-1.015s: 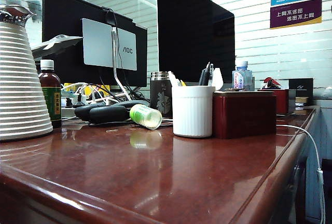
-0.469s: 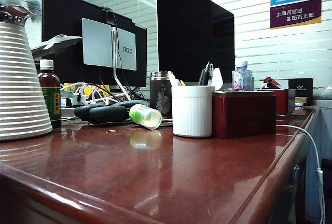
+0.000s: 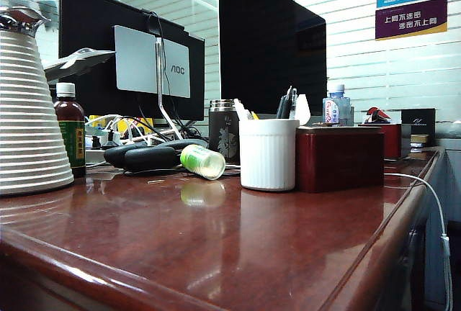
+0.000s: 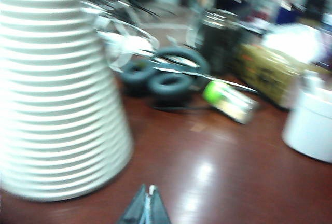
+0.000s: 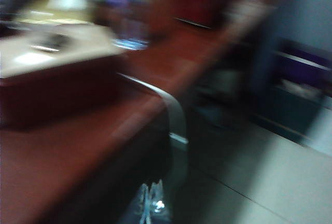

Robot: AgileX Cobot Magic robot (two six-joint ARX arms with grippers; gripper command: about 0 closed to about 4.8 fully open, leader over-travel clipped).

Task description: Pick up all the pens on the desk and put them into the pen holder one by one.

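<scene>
The white ribbed pen holder [image 3: 268,154] stands on the reddish-brown desk [image 3: 238,246], against the dark red box. A dark pen [image 3: 285,104] and a white pen [image 3: 240,109] stick up out of it. Neither arm shows in the exterior view. In the blurred left wrist view my left gripper [image 4: 147,204] is shut, well above the desk [image 4: 207,172], close to the big white jug and well short of the pen holder [image 4: 312,125]. My right gripper [image 5: 151,203] is shut too, beside the desk's rounded edge [image 5: 78,146], above the floor.
A big white ribbed jug [image 3: 29,120] and a brown bottle [image 3: 70,129] stand at the left. A green-capped bottle [image 3: 202,161] lies by black headphones [image 3: 148,156]. The dark red box [image 3: 338,158] adjoins the holder. A white cable [image 3: 425,188] hangs over the desk edge. Monitors stand behind.
</scene>
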